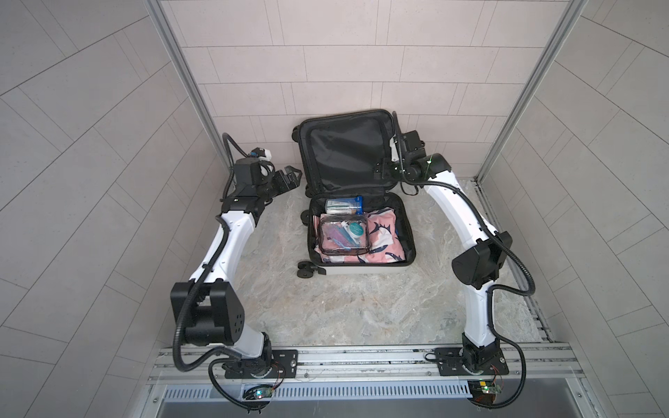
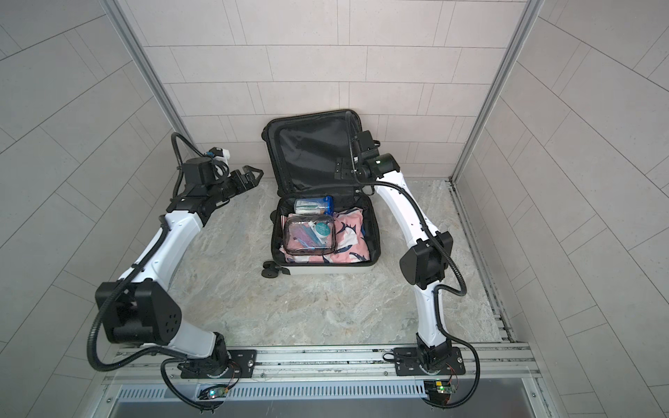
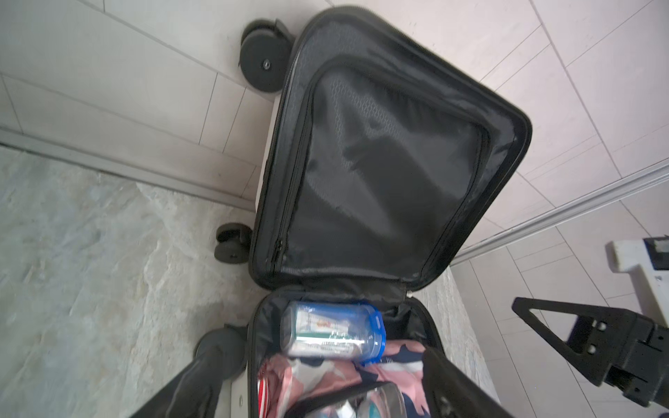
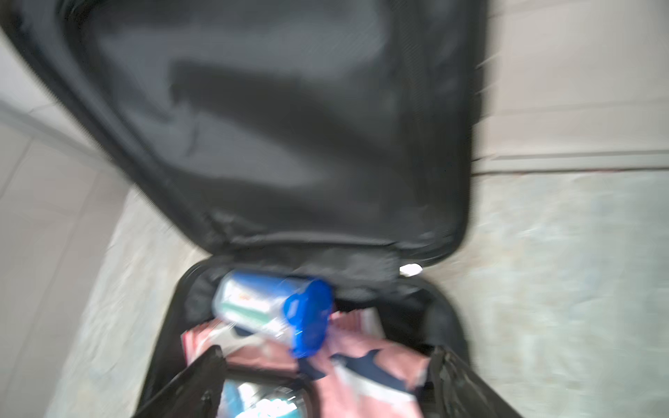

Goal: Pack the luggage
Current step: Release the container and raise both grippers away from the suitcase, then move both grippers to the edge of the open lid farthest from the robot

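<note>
- The small white hard-shell suitcase (image 1: 362, 269) is lying open at the back middle of the marbled grey worktop (image 1: 325, 307). Its black-lined lid (image 1: 344, 152) is leaning upright against the tiled back wall (image 1: 362, 72).
- A clear plastic jar with a blue cap (image 1: 344, 205), a clear black-edged toiletry pouch (image 1: 342, 235) and a folded pink cloth with dark fish prints (image 1: 385, 231) are lying in the base. Packing is looking finished, so closing the lid is probably the step in hand.
- The left tool (image 1: 291, 177) is hanging just beside the lid's left edge, its fingers spread wide and holding nothing.
- The right tool (image 1: 383, 170) is hovering at the lid's right edge, also wide and empty. Whether it is touching the lid cannot be told.
- Doing this well is likely meaning 2 tools working together: each catching the lid high on its own side, then tipping it forward off the wall and lowering it evenly so the hinge is not twisting.
- The jar is sitting right by the hinge and the pouch is riding on top of the cloth. Either may be standing proud of the rim, so the lid should be coming down slowly, with the zipper trim kept out of the seam.
</note>
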